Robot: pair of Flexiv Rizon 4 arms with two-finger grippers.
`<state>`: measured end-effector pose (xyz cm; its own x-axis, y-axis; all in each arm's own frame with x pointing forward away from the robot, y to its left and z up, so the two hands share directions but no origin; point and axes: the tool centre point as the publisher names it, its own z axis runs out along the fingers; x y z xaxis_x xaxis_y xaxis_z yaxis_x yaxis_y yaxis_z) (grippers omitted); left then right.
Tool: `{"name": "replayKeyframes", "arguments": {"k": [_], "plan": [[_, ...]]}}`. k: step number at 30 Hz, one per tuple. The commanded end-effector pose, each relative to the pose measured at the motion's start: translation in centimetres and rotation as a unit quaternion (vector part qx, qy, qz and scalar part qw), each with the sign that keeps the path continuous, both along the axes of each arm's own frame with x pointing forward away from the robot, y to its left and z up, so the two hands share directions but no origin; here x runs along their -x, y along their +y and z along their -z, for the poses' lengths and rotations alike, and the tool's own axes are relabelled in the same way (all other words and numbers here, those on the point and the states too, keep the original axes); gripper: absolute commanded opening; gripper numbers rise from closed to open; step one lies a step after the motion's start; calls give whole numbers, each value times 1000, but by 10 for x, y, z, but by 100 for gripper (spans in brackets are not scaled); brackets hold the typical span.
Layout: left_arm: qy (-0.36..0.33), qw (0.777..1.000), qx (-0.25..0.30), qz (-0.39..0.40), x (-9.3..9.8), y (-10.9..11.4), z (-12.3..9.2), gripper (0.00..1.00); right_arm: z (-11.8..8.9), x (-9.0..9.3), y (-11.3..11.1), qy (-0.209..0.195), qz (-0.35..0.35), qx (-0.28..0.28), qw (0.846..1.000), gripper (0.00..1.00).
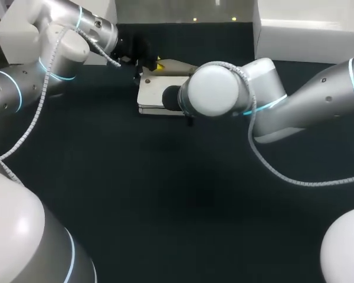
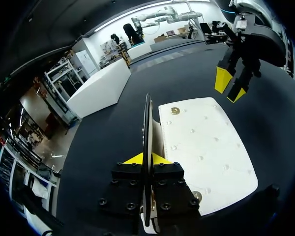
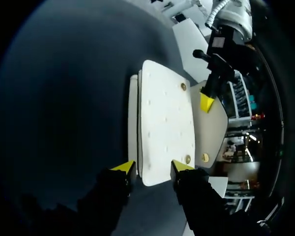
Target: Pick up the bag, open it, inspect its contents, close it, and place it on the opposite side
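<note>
The left gripper (image 2: 147,160) pinches the raised flap (image 3: 214,130) of the white bag (image 2: 206,142) at the table's (image 1: 165,206) far middle; the right gripper (image 3: 152,169) hovers over it, fingers spread.

The near desk (image 1: 165,212) is left open; the far middle is blocked by the bag (image 1: 154,94), the left arm (image 1: 76,35) and the right arm (image 1: 224,88).

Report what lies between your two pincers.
The white bag fills that stretch in the left wrist view; its raised flap is clamped in the left pincer, and the right pincer hangs by its far end.
</note>
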<state>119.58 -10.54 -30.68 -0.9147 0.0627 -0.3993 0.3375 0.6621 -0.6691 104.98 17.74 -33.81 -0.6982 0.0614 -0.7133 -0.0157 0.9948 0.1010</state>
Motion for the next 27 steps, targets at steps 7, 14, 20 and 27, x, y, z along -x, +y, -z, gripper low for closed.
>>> {"name": "replayKeyframes", "arguments": {"k": [7,14,20,27], "plan": [[11,1000,1,9,-10,-3,2,0,16,-5,7,-6,4,8,1000,39],[14,1000,2,15,-10,-2,3,0,24,-10,5,-1,9,11,1000,35],[16,1000,0,17,-10,-2,5,0,29,-17,2,1,16,9,1000,34],[18,1000,-3,23,-10,-2,7,0,30,-26,0,-2,23,-1,1000,29]]}}
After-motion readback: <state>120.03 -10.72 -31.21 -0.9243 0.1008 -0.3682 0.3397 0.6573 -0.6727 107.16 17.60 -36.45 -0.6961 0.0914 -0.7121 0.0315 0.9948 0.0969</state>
